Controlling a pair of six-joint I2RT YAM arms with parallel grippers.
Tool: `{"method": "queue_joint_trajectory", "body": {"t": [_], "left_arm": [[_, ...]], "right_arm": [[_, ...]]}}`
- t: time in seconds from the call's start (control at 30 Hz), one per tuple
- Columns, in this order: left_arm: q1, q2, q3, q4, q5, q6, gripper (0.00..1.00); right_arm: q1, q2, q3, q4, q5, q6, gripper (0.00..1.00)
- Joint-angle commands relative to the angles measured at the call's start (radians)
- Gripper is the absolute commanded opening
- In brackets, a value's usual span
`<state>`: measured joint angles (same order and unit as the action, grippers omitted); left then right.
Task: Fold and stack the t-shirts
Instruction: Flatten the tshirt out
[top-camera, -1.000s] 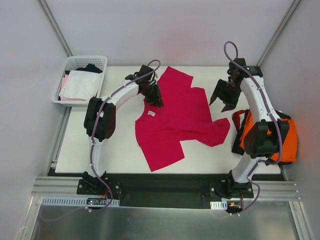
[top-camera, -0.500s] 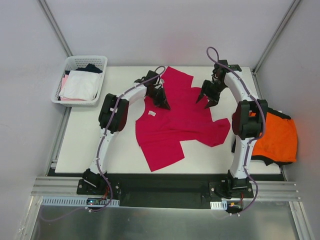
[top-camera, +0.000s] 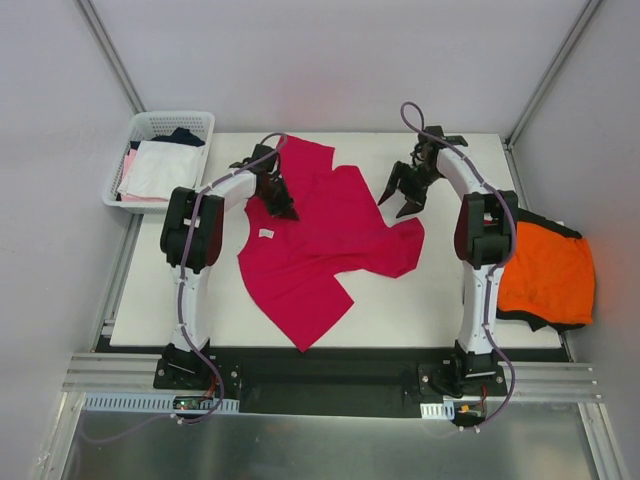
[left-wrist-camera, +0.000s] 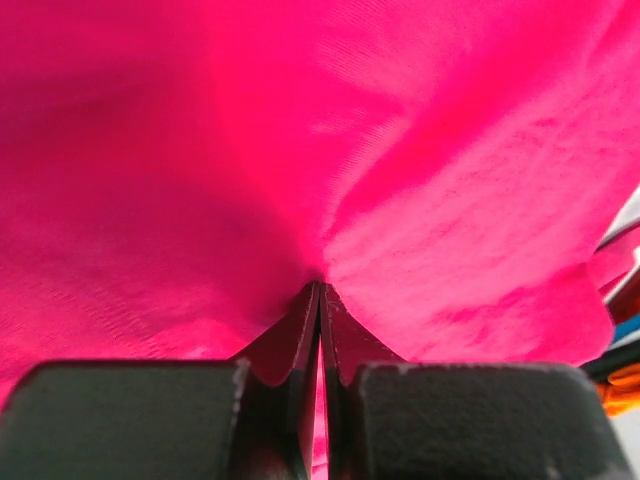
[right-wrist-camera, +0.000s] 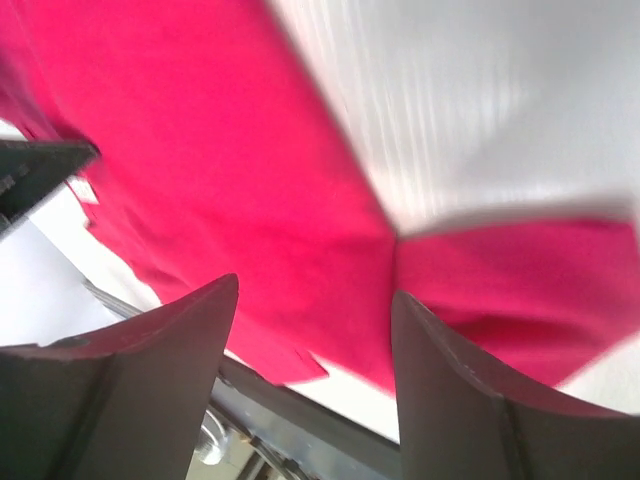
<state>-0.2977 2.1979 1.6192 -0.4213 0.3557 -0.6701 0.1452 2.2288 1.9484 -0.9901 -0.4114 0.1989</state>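
The crimson-magenta t-shirt (top-camera: 325, 245) lies crumpled on the white table (top-camera: 430, 300), its small white neck label (top-camera: 266, 234) facing up. My left gripper (top-camera: 285, 210) is shut on a pinch of this shirt near the collar. In the left wrist view the cloth (left-wrist-camera: 420, 150) bunches into the closed tips of that gripper (left-wrist-camera: 320, 292). My right gripper (top-camera: 396, 203) hovers open just off the shirt's far right edge. In the right wrist view it (right-wrist-camera: 315, 290) holds nothing, with the shirt (right-wrist-camera: 230, 170) below. The orange t-shirt (top-camera: 545, 275) lies at the right edge, black cloth (top-camera: 527, 318) showing under it.
A white mesh basket (top-camera: 205, 122) holding white, pink and dark garments stands off the table's far left corner. Grey walls close in the back and both sides. The black rail with both arm bases runs along the near edge.
My left gripper closed on the crimson shirt and dragged it left. The right arm shifted a little left, still by the crimson shirt's far right edge.
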Motion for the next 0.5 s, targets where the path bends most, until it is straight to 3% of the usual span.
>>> {"method": "queue_joint_trajectory", "body": {"t": [0.0,0.17,0.47], "left_arm": [[-0.003,-0.026,-0.035,-0.063,-0.040,0.079,0.03],[-0.021,-0.003,0.030,-0.063,0.025,0.086,0.09],[-0.105,-0.017,0.088,-0.063,0.095,0.037,0.11]], "right_arm": [[-0.004,0.086,0.092,0.109,-0.113,0.065,0.67],[-0.004,0.175,0.133,0.223,-0.228,0.148,0.67],[-0.051,0.209,0.147,0.456,-0.251,0.253,0.60]]}}
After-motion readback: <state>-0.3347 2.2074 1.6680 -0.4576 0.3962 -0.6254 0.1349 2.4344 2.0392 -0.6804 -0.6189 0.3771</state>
